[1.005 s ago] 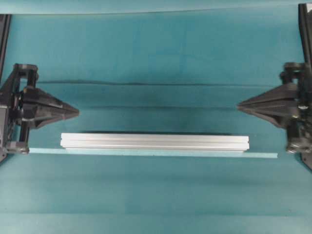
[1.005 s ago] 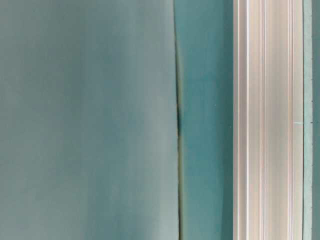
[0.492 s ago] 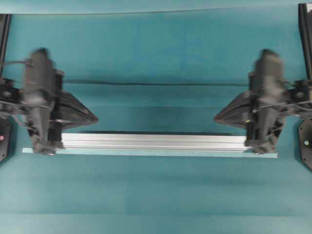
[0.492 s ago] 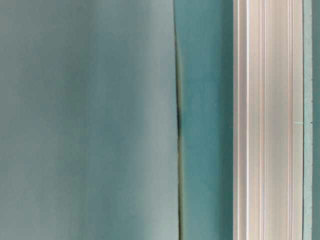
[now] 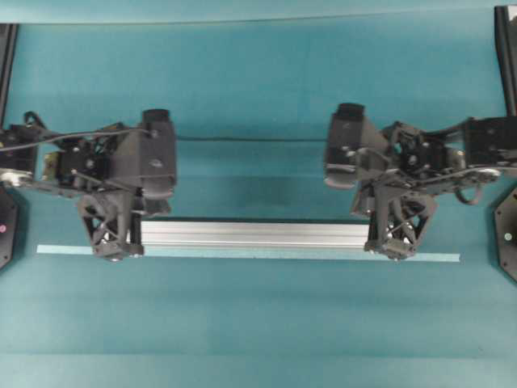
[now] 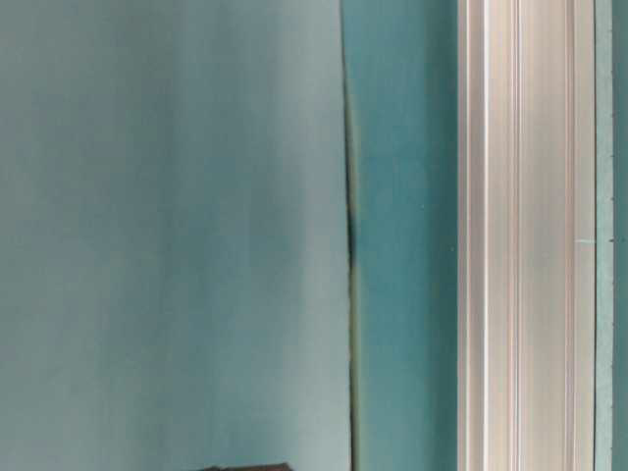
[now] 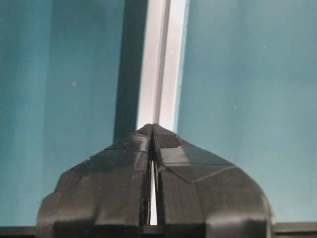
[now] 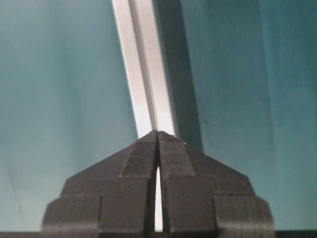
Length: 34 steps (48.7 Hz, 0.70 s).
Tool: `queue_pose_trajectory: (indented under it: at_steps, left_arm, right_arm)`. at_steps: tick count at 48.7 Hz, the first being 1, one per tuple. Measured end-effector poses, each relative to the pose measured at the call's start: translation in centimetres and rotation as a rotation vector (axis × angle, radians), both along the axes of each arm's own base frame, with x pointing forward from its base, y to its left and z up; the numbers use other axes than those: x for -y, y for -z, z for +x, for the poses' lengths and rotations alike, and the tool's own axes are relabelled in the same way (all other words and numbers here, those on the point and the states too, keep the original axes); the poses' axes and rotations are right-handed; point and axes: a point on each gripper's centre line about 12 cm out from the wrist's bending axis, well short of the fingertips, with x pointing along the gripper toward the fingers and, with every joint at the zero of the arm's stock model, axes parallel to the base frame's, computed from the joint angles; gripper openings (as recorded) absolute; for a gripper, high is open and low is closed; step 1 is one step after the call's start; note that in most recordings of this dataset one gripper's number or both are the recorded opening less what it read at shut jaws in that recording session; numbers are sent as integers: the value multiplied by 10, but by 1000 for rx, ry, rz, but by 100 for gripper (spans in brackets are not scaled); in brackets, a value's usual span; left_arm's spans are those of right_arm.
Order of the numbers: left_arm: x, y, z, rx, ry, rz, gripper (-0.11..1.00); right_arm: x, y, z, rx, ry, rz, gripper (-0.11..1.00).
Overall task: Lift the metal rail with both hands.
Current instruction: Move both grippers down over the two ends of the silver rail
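Metal rail (image 5: 250,234) lies flat on the table, along the tape strip (image 5: 258,255). Left gripper (image 5: 113,242) and right gripper (image 5: 396,241) are over its ends, both clenched empty, probably lining up for a balanced lift.

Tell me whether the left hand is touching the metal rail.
Cannot tell. Overhead, the left hand covers the metal rail's end; its wrist view shows shut fingertips over the rail, no visible contact or gap.
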Motion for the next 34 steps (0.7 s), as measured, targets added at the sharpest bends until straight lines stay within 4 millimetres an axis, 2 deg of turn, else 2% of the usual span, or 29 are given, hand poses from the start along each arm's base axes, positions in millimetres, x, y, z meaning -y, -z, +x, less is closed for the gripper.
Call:
queue_pose_trajectory:
  at_steps: [16, 34]
  left_arm:
    - [-3, 13, 6, -70, 38, 26, -2]
    - [-3, 14, 7, -55, 100, 61, -2]
  right_arm:
    - [-10, 10, 2, -123, -166, -41, 0]
    - [-9, 12, 5, -104, -182, -63, 2]
